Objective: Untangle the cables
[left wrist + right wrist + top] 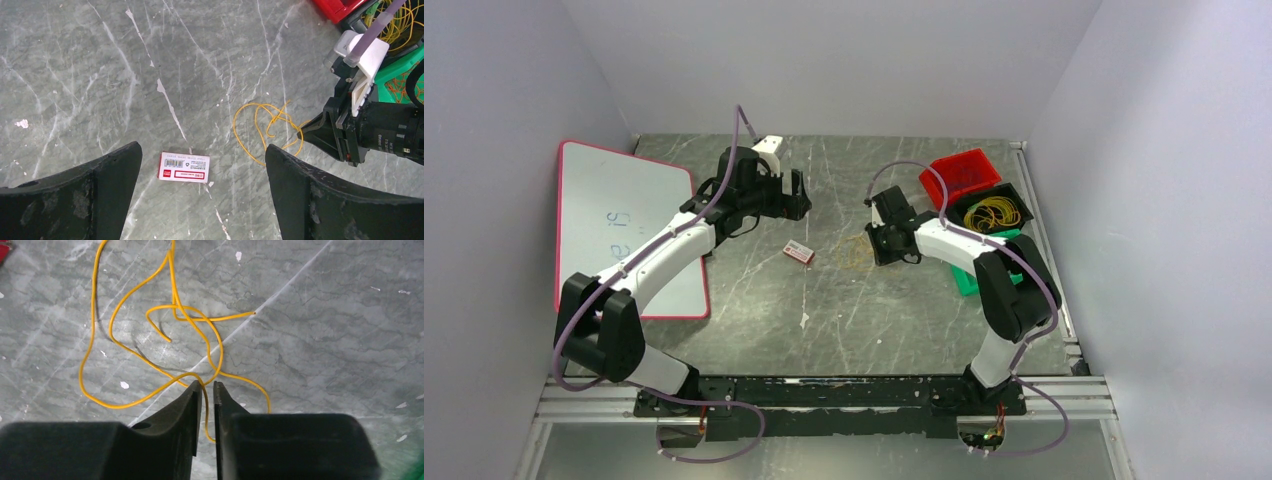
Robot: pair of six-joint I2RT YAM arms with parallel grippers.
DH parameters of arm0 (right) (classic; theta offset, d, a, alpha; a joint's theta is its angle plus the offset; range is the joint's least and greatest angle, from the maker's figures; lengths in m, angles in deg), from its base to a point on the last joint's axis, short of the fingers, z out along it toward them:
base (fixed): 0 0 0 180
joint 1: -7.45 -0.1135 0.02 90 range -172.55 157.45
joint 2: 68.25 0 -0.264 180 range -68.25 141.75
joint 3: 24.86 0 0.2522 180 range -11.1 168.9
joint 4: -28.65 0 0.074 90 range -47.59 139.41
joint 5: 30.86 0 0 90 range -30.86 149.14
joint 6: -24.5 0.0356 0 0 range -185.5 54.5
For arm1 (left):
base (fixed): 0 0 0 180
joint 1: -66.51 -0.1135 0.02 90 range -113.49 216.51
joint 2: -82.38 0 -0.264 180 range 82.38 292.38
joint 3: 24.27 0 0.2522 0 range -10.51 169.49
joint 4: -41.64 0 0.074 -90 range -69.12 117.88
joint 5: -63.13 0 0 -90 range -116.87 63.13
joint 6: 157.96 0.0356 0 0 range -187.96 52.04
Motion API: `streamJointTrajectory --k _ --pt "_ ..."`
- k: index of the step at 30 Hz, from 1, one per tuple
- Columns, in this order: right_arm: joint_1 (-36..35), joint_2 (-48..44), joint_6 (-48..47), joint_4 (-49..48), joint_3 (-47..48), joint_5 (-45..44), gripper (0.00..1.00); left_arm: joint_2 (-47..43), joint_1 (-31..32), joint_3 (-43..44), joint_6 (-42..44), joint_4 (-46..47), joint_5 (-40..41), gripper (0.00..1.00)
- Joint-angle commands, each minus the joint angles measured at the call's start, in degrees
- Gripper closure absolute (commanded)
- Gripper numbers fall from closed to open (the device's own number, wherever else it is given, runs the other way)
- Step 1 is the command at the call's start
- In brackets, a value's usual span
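The yellow cable (174,300) runs between the right tool (207,385), which has narrowed to a slit; I cannot tell whether it is pinched. The left tool (202,146) hangs wide open mid-worktop (75,75).

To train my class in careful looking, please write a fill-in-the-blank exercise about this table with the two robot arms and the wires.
The gripper with the yellow wire between its fingers belongs to the ____ arm.
The left gripper hangs with its jaws ____.
The small box near it is white and ____.
More yellow wires lie coiled in the bin coloured ____.
Missing words: right, open, red, black.
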Motion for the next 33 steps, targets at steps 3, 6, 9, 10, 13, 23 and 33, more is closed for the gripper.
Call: streamJointTrajectory --k 3,6,9,10,13,23,33 --pt "-0.35 0.03 0.20 -1.66 -0.26 -0.20 0.94 -1.09 -0.43 0.67 -0.38 -0.11 -2.10 0.03" --pt "-0.37 -2.97 -0.09 -0.90 0.42 -0.24 1.00 -2.04 -0.43 0.33 -0.14 0.22 -1.56 0.02" --pt "-0.29 -7.23 -0.74 0.73 2.92 -0.28 1.00 -3.76 -0.43 -0.16 0.46 1.16 -0.67 0.02" --pt "-0.28 -8.55 -1.02 1.35 4.25 -0.29 1.00 -4.49 -0.43 -0.29 0.69 1.63 -0.45 0.01" --pt "-0.28 -11.51 -1.87 3.26 8.91 0.51 1.00 -6.68 -0.47 -0.69 1.56 3.47 -0.75 0.01" --pt "-0.19 -15.04 1.07 5.26 23.07 0.08 1.00 -15.24 -0.43 -4.16 3.30 10.40 -3.78 0.00" --pt "-0.19 -23.83 3.36 -9.92 17.74 -10.01 1.00 -16.78 -0.43 -5.45 3.18 12.25 -7.86 0.00"
